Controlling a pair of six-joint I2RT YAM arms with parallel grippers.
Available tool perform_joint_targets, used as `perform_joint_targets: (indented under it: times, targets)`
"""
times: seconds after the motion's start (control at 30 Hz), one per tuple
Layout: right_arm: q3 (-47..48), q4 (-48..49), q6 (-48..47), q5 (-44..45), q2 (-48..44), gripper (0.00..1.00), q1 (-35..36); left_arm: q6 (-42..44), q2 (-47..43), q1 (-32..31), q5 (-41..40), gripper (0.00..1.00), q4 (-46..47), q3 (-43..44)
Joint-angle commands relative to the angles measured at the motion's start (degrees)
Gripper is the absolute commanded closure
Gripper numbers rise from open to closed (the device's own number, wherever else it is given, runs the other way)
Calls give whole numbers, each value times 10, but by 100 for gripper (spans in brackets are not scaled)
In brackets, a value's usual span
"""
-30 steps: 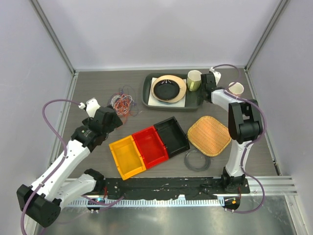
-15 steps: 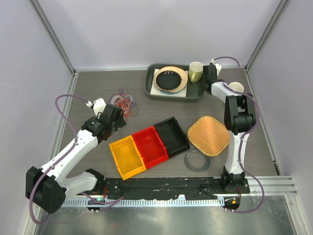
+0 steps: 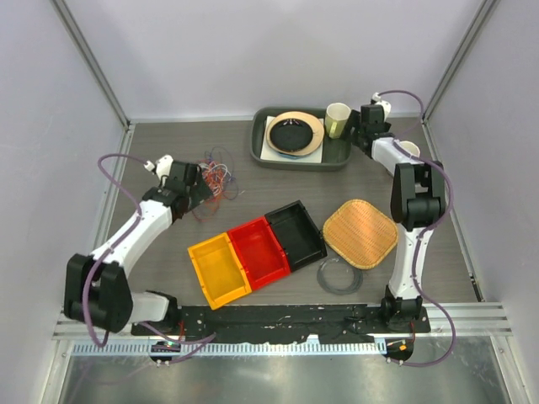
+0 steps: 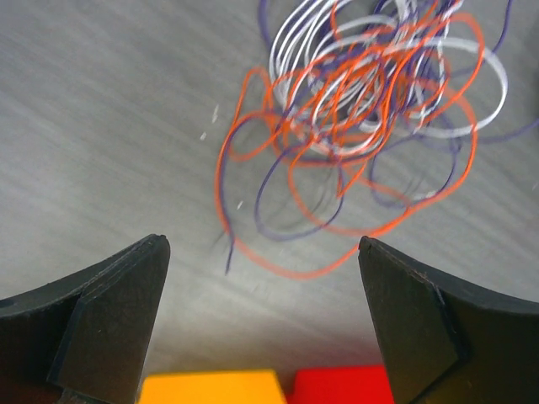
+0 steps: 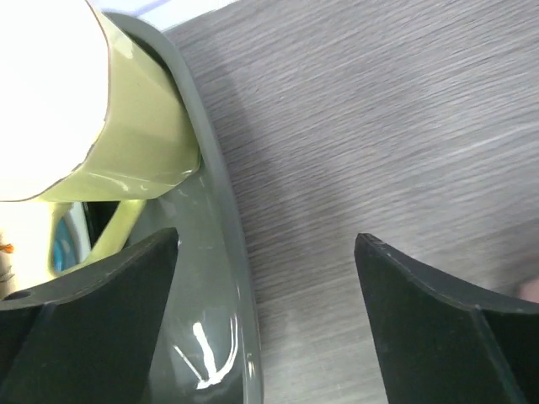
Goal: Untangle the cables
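From above, the biggest change is on the left side. The left arm has kept reaching out, and the left claw [image 3: 199, 185] is now just beside the cables [image 3: 216, 175]. They lie as one tangled heap on the counter [image 3: 160, 139], far-left of the coloured bins. The heap looks much as it did a second ago, so no strand has been separated yet. On the right, the tray [image 3: 257, 151] has shifted toward the far wall. The right claw [image 3: 362, 137], narrow a moment ago, now stands by the tray's right end near the mug [image 3: 338, 119].

In the left wrist view, the left claw [image 4: 261, 244] is spread wide with nothing between its fingers. The cables [image 4: 370, 93] lie just ahead and slightly to one side: orange, purple and white loops overlapping. One orange loop trails closest to the claw. The approach is still under way, and I judge the next job is choosing a single loop to pinch.

In the right wrist view, the right claw [image 5: 268, 237] is also wide. The tray [image 5: 221, 210] rim runs between its fingers without being gripped, and the mug [image 5: 135, 135] is beyond the rim. It seems to have just released the tray. That probably frees this arm to help with the cables, which are well apart from it.
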Motion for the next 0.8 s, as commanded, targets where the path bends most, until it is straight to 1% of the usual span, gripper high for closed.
perform_joint_targets:
  times: [0.0, 0.03, 0.07, 0.1, 0.13, 0.17, 0.2, 0.23, 0.27, 0.3, 0.33, 0.37, 0.4, 0.43, 0.47, 0.57, 0.6, 0.63, 0.67, 0.73, 0.77]
  targets:
    - [-19, 13, -16, 17, -149, 6, -5, 50, 81, 57, 106, 0, 152, 46]
    - [-37, 18, -17, 12, -168, 5, -5, 50, 104, 59, 95, 0, 159, 76]
    - [-81, 29, -19, 4, -190, 5, -5, 45, 158, 67, 96, 0, 139, 98]
    - [-105, 52, -17, -6, -235, 5, -5, 55, 185, 70, 115, 0, 127, 123]
    - [-129, 72, -14, -37, -255, 4, -5, 58, 209, 71, 116, 1, 118, 166]
    - [-171, 82, -4, -53, -278, 4, -5, 62, 262, 71, 122, 4, 106, 186]
    - [-191, 101, 5, -74, -315, 4, -5, 71, 285, 71, 124, 7, 92, 207]
    - [-208, 112, 10, -115, -335, 4, -5, 76, 310, 70, 132, 22, 75, 254]
    - [-235, 116, 18, -149, -350, 4, -5, 81, 346, 70, 135, 34, 39, 278]
    - [-244, 112, 19, -165, -377, 3, -5, 84, 360, 70, 142, 44, 24, 298]
    - [-251, 108, 21, -181, -387, 4, -5, 94, 368, 69, 166, 71, 18, 323]
    - [-260, 108, 22, -221, -397, 4, -4, 97, 370, 70, 178, 88, 20, 329]
    - [-262, 102, 30, -240, -407, 3, -2, 100, 368, 69, 194, 100, 22, 334]
    - [-266, 107, 36, -269, -422, 4, -1, 118, 362, 66, 240, 100, 29, 338]
    - [-278, 117, 41, -318, -429, 4, 0, 127, 355, 63, 271, 100, 51, 336]
    - [-290, 116, 31, -353, -445, 4, 50, 146, 307, 43, 305, 100, 85, 320]
    - [-292, 100, 17, -346, -446, 4, 70, 150, 291, 37, 310, 100, 97, 311]
    - [-295, 92, -5, -337, -447, 4, 119, 152, 257, 28, 323, 100, 110, 290]
    - [-304, 86, -15, -329, -446, 4, 139, 147, 241, 23, 344, 100, 133, 282]
    - [-318, 97, -11, -310, -445, 4, 185, 137, 197, 20, 358, 100, 152, 263]
    - [-335, 108, -6, -308, -443, 4, 193, 131, 183, 21, 364, 100, 158, 261]
